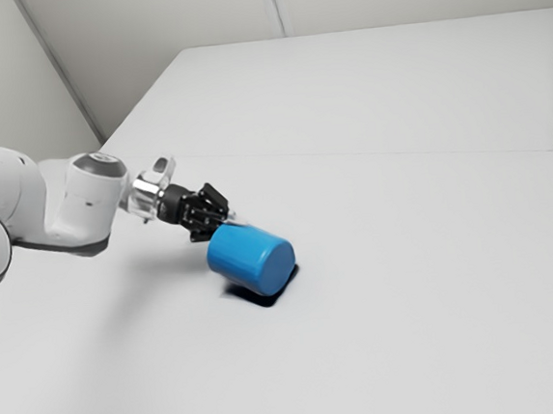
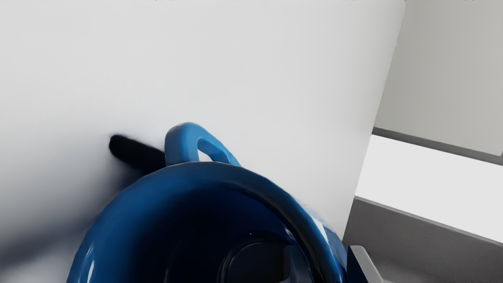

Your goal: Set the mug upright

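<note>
One mug, blue, over on its side at a slant above a dark shadow on the surface; mouth toward the gripper, base toward the exterior view's right and the camera. Not upright. Whether its low edge bears on the surface or hangs just over it, we cannot tell. Handle juts from the side, next to its own shadow. Main risk, as we judge it: the hold is at the rim alone, so the weight of the body could swing the mug about the pads and let it droop or twist while it is being turned. Glossy curved wall might slip if the grip is light. Base edge or handle could catch on the surface if the turn is made too low; let go while slanted, it would likely drop back and roll until the handle stops it. Gripper: nearly closed, parted by about the wall's thickness, one finger inside the mouth, the other outside, both seeming to touch the wall, so we read it as pinching the mug.
</note>
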Robot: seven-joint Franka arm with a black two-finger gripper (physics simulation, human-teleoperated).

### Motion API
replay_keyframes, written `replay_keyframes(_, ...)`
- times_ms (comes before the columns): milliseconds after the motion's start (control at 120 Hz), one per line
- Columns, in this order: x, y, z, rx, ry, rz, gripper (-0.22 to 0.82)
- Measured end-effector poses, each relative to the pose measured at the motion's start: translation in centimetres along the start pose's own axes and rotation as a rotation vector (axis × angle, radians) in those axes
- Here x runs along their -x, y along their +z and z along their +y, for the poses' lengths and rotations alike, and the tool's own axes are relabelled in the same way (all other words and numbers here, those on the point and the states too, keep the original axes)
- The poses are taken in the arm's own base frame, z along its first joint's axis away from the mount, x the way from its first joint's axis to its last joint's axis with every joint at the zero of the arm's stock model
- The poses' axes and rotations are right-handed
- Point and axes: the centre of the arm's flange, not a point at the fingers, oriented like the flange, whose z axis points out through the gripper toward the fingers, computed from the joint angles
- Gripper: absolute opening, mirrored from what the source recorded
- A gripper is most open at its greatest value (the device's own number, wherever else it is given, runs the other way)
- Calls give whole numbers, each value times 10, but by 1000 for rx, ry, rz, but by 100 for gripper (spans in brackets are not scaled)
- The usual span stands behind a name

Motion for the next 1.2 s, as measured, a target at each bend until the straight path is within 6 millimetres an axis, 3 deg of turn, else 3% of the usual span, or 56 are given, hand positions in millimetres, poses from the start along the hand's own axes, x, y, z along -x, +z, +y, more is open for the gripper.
replay_keyframes(283,-4,6,24,-22,16,18,-16)
replay_keyframes(400,-1,-2,54,-114,84,14,-18)
replay_keyframes(567,16,-29,114,-392,261,13,-18)
replay_keyframes(725,36,-38,141,-676,380,-17,-18)
replay_keyframes(983,72,-33,127,-968,452,-30,-18)
replay_keyframes(1200,75,-23,117,-1053,505,40,-18)
